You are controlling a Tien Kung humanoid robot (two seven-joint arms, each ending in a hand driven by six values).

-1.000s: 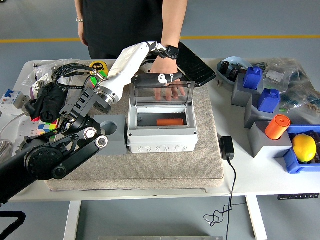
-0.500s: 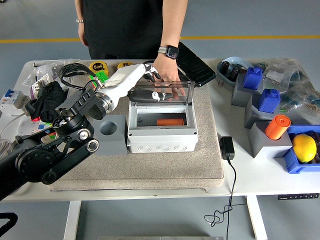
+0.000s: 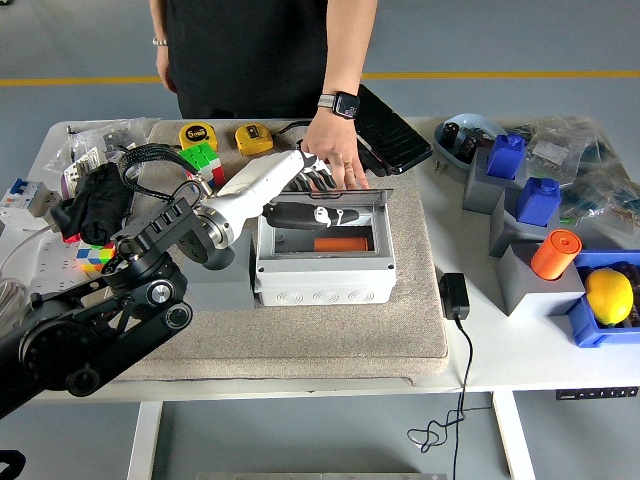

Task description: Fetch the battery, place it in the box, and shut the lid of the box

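The grey box [image 3: 323, 275] sits on a beige mat [image 3: 300, 330] at the table's middle. An orange battery [image 3: 343, 243] lies inside it. The clear hinged lid [image 3: 345, 200] is tilted forward over the opening, roughly half way down. My left hand [image 3: 322, 203] straddles the lid's upper edge with its fingers curled behind and its thumb in front, grasping nothing. A person's hand [image 3: 336, 158] rests just behind the lid at the box's back edge. My right arm is out of view.
A grey block [image 3: 215, 285] with a round hole stands left of the box. Tape measures [image 3: 254, 138], cables and a colour cube [image 3: 92, 256] crowd the left. Blue and grey holders [image 3: 520, 200], an orange cylinder [image 3: 554, 253] and a lemon [image 3: 608, 295] stand right. A black adapter [image 3: 453, 296] lies beside the mat.
My left hand has swung down and forward, pushing the lid from upright to tilted over the opening. The person's hand stayed behind the lid.
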